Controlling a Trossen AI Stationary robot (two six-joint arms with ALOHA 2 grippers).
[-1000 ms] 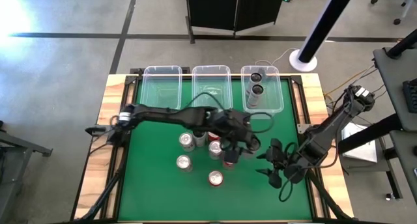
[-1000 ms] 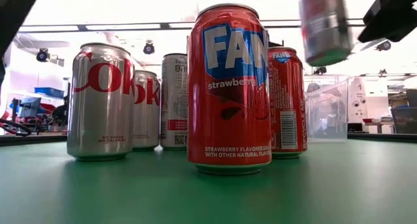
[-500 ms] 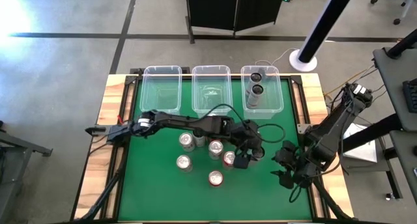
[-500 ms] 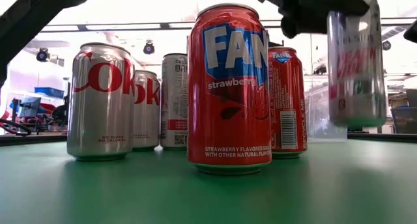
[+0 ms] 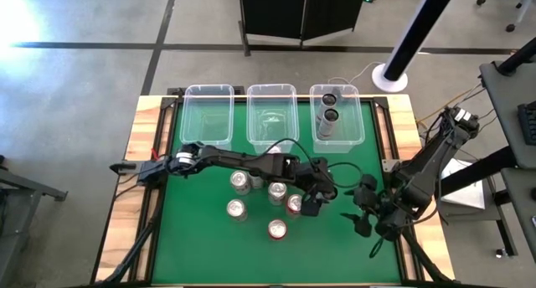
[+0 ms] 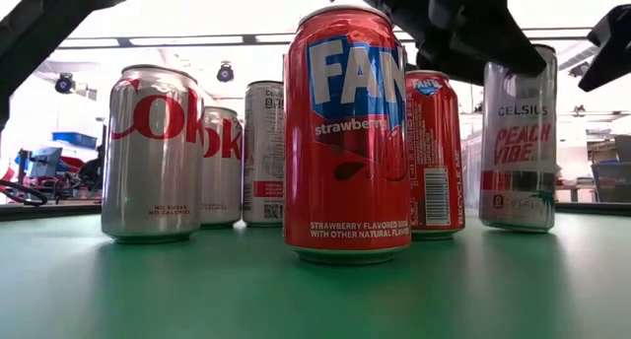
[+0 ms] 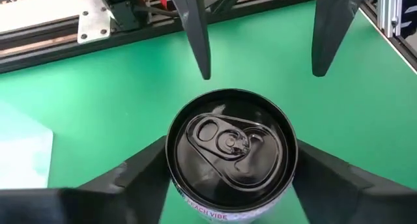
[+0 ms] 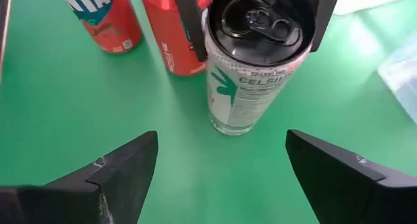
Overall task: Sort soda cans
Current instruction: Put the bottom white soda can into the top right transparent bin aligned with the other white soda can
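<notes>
1. A red Fanta can (image 6: 347,132) stands nearest the low camera on the green table (image 5: 209,246), upright, label facing forward.
2. Just behind it, a second red can (image 6: 434,154), two silver Coke cans (image 6: 153,154) and a silver Celsius can stand in a loose cluster, all upright.
3. To the right of the cluster, a silver Celsius can (image 6: 517,142) rests upright on the table, with the left gripper (image 5: 311,206) directly over it; its fingers (image 7: 133,182) flank the can's sides at the rim, though whether they press on it cannot be told.
4. The right gripper (image 5: 366,219) waits near the table's right edge, fingers (image 8: 111,172) spread wide, facing the Celsius can (image 8: 254,61).
5. At the far edge stand three clear bins (image 5: 208,95); the right bin (image 5: 357,112) holds two dark cans (image 5: 330,106), and the other two hold no cans.
</notes>
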